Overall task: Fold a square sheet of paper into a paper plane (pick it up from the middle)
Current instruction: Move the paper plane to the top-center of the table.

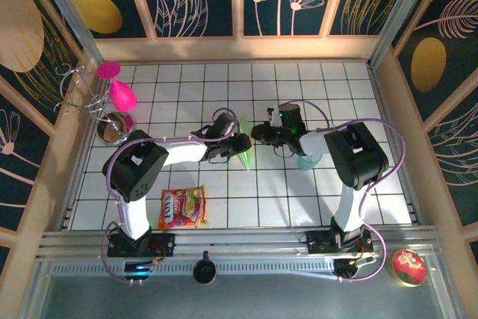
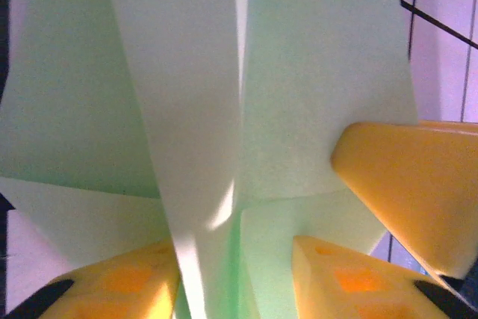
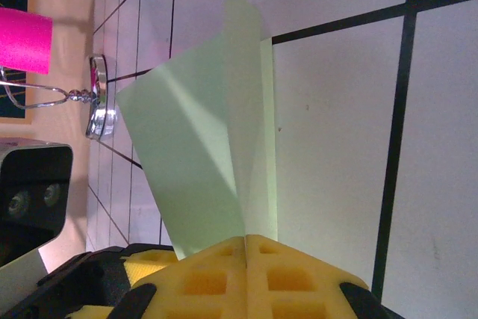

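The square sheet of paper point(image 1: 246, 156) is pale mint green and folded into a slim pointed paper plane shape, held up over the middle of the table between both arms. My right gripper point(image 1: 258, 134) is shut on it; in the right wrist view the folded paper point(image 3: 194, 155) comes straight out of the closed seam of my right gripper point(image 3: 246, 238). My left gripper point(image 1: 240, 142) is at the plane from the left. In the left wrist view its yellow fingers point(image 2: 112, 289) stand apart with folds of the paper point(image 2: 321, 72) between them. A right-gripper finger point(image 2: 411, 184) touches the paper there.
A translucent teal cup point(image 1: 308, 160) stands just right of the right gripper. A colourful snack bag point(image 1: 181, 208) lies near the left arm's base. A wire stand with pink pieces point(image 1: 112, 98) is at the far left, and a red-lidded tin point(image 1: 408, 266) sits off the table at the front right.
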Action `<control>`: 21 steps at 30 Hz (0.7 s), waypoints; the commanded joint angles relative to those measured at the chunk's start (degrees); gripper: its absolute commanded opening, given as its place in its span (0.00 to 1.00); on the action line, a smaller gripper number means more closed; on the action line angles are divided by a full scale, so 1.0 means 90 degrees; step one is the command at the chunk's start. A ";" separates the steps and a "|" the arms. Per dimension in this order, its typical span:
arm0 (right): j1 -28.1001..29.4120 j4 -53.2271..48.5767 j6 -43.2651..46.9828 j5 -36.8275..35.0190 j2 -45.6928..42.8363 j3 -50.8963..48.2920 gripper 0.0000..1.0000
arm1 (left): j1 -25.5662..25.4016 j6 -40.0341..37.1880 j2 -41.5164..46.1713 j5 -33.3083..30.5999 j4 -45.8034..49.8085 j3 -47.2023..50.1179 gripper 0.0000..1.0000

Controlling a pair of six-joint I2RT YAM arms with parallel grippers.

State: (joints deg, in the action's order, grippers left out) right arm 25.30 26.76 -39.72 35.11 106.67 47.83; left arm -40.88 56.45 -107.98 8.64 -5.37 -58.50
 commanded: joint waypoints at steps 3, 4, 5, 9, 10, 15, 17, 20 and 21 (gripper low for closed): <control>0.0041 -0.0068 0.0084 0.0105 -0.0143 0.0124 0.04 | -0.0035 -0.0097 -0.0170 -0.0310 0.0434 -0.0199 0.29; 0.0041 -0.0102 0.0078 0.0094 -0.0148 0.0132 0.04 | -0.0037 -0.0117 -0.0160 -0.0352 0.0458 -0.0200 0.27; 0.0043 -0.0118 0.0089 0.0084 -0.0156 0.0132 0.04 | -0.0040 -0.0127 -0.0142 -0.0373 0.0478 -0.0199 0.25; 0.0031 -0.0285 0.0130 -0.0044 -0.0248 0.0164 0.11 | -0.0040 -0.0160 -0.0104 -0.0410 0.0518 -0.0209 0.19; 0.0017 -0.0404 0.0180 -0.0157 -0.0304 0.0186 0.16 | -0.0040 -0.0192 -0.0073 -0.0464 0.0543 -0.0218 0.17; -0.0169 -0.1006 0.0467 -0.0947 -0.0841 0.0151 0.41 | -0.0039 -0.0502 0.0130 -0.0862 0.0909 -0.0368 0.08; -0.0308 -0.1230 0.0586 -0.1279 -0.1147 0.0116 0.46 | -0.0039 -0.0703 0.0190 -0.1058 0.1119 -0.0490 0.04; -0.0493 -0.1519 0.0729 -0.1703 -0.1542 0.0075 0.49 | -0.0039 -0.1037 0.0178 -0.1472 0.1612 -0.0842 0.02; -0.0548 -0.1595 0.0760 -0.1829 -0.1652 0.0066 0.49 | -0.0036 -0.1152 0.0154 -0.1608 0.1769 -0.0980 0.02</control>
State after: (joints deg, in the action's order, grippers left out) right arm 21.69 16.36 -35.48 24.71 95.48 48.03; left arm -40.95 50.41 -108.31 -0.73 4.95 -63.66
